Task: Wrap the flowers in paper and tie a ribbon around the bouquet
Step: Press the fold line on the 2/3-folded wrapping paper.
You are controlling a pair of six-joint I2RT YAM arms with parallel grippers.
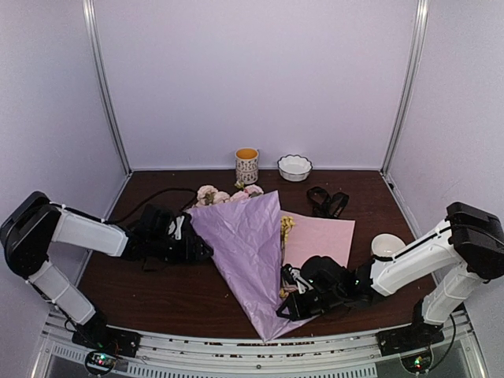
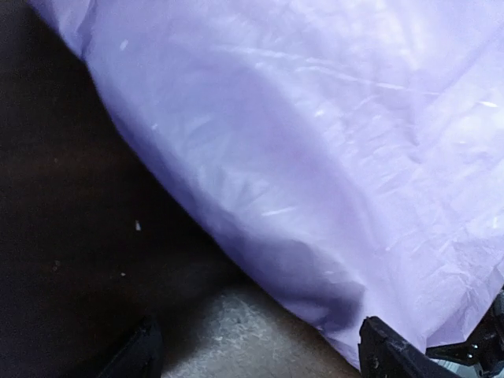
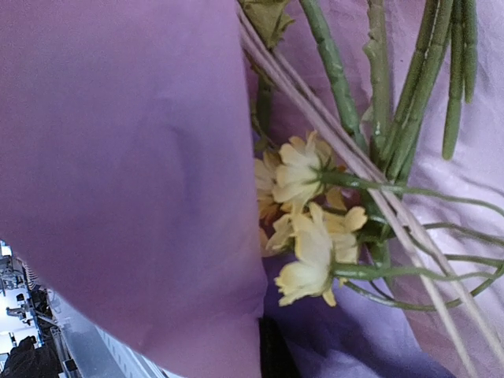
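The lilac paper (image 1: 248, 252) lies folded over the flowers as a long cone pointing at the near edge. Pink rose heads (image 1: 228, 194) stick out at its far end. Yellow blossoms (image 1: 287, 227) and green stems (image 3: 409, 87) show at its right side. My left gripper (image 1: 201, 240) is open beside the paper's left edge (image 2: 315, 197), its fingertips (image 2: 386, 354) wide apart and holding nothing. My right gripper (image 1: 285, 303) is shut on the paper's lower right flap (image 3: 142, 197), next to the yellow blossoms (image 3: 311, 236). The black ribbon (image 1: 327, 201) lies at the back right.
A pale pink sheet (image 1: 323, 240) lies under the bouquet's right side. A patterned mug (image 1: 246, 165) and a white scalloped bowl (image 1: 294, 167) stand by the back wall. A white round object (image 1: 387, 246) sits next to the right arm. The metal rail (image 1: 260, 358) edges the table.
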